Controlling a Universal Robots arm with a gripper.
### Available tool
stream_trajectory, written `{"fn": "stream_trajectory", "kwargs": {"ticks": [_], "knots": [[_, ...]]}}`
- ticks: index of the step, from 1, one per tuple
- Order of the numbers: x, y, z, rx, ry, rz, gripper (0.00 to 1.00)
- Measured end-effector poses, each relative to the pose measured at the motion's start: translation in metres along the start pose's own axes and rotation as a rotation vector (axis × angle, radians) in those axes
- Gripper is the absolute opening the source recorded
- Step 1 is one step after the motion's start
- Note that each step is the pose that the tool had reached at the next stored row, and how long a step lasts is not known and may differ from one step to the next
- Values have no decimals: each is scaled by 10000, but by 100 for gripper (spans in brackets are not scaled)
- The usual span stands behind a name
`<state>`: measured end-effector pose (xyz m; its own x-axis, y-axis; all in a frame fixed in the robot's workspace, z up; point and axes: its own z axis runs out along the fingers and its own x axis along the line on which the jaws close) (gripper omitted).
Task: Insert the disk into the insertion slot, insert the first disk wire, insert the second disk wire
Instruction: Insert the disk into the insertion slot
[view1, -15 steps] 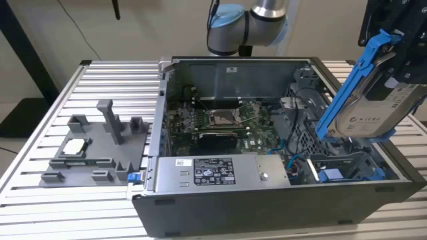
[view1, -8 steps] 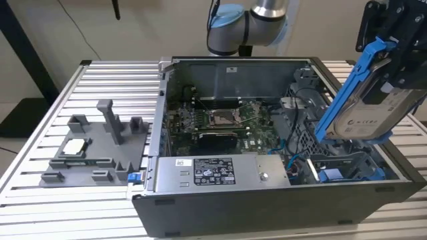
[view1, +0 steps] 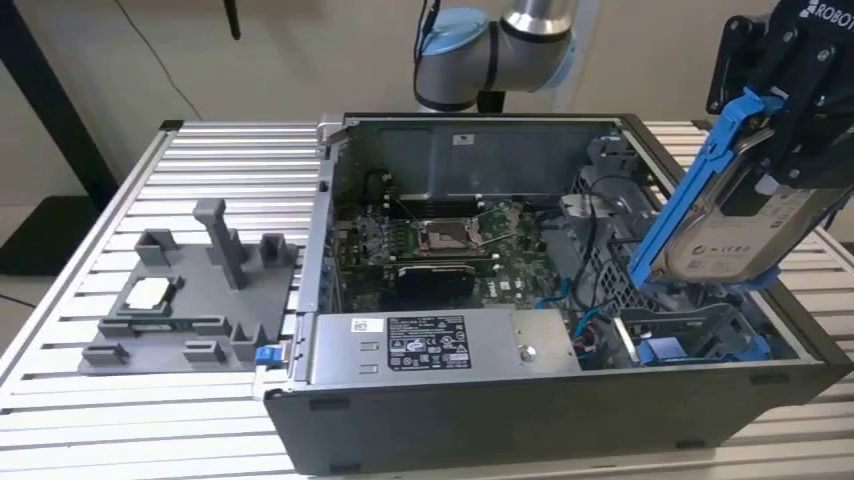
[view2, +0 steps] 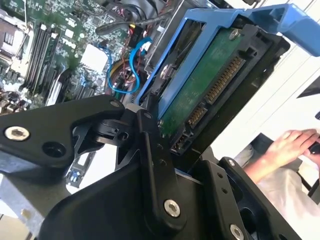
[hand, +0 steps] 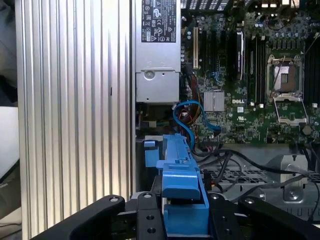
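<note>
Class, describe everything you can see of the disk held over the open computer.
The disk is a flat silver-grey hard drive with a white label, framed by a bright blue plastic carrier. In the second wrist view its underside shows a green circuit board with a row of connector pins. The gripper is shut on it, holding it steeply tilted in the air above the insertion slot of the computer case, not yet in it.
</note>
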<state>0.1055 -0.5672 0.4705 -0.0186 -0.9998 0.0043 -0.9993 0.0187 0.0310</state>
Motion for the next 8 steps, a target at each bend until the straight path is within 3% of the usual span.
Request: {"fn": "stream_trajectory", "kwargs": {"ticks": [8], "knots": [[1, -3, 14, 3, 0, 0, 33]]}}
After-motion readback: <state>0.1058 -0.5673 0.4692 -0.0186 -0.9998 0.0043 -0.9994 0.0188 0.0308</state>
